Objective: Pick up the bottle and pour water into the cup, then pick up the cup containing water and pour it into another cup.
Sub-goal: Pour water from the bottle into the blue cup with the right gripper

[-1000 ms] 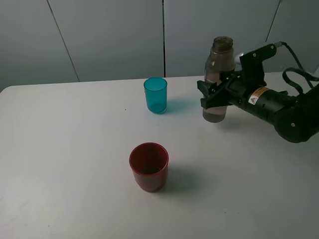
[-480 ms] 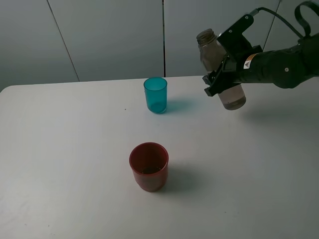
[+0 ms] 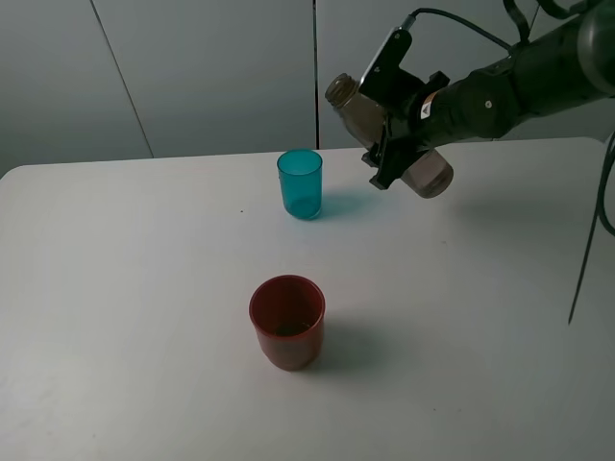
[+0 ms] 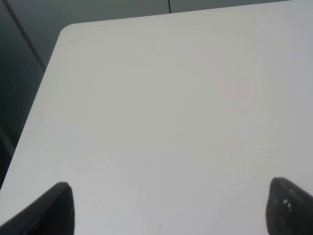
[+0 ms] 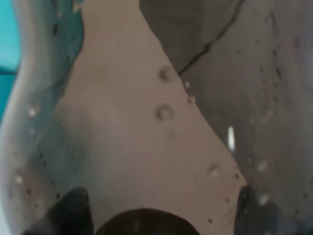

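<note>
Exterior high: right fingers (image 3: 382, 165) clamped on the bottle (image 3: 430, 176), which hangs tilted in the air, neck pointing up and toward the cup (image 3: 300, 182). The cup stands on the surface (image 3: 144, 288); another cup (image 3: 286, 322) stands nearer the camera, well apart.
Left wrist: left fingers (image 4: 56, 210) spread wide over bare surface, gripping nothing.
Right wrist: the droplet-speckled bottle wall fills the view between two dark fingertips pressed against it; a sliver of teal shows at the edge.
</note>
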Tool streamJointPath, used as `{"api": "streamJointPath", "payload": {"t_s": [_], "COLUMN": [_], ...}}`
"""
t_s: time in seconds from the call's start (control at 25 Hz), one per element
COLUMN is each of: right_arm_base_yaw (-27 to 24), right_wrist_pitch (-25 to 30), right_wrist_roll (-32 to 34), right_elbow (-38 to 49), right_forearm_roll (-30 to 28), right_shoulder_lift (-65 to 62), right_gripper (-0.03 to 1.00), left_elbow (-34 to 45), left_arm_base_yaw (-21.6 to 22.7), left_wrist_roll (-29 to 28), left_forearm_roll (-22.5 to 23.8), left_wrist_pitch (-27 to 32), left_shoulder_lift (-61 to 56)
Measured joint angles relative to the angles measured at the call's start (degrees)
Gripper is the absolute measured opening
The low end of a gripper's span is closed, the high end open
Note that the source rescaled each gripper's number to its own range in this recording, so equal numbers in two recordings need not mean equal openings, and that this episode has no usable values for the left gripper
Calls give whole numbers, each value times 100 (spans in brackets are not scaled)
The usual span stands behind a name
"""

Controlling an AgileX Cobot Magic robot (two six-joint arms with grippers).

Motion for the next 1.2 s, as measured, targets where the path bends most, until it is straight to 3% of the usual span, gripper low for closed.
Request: {"api": "streamJointPath", "payload": {"t_s": [0.2, 0.56, 0.96, 1.2], "right_arm_base_yaw": [124, 140, 150, 150], "right_wrist_pitch": [419, 464, -379, -798], "right_wrist_roll": [-577, -1917, -4616, -5779], "right_elbow": [-491, -966, -1038, -1047], "right_forearm_roll": [12, 138, 1829, 2717], "right_shoulder_lift": [363, 727, 1034, 1187], "right_gripper": [1, 0, 0, 0], "left_elbow": [0, 0, 0, 0], "left_arm_base_yaw": [0, 0, 0, 0], "left_wrist_roll": [0, 0, 0, 0], "left_forearm_roll": [0, 0, 0, 0], "left_wrist_pitch": [0, 0, 0, 0], "left_shoulder_lift": [0, 0, 0, 0]}}
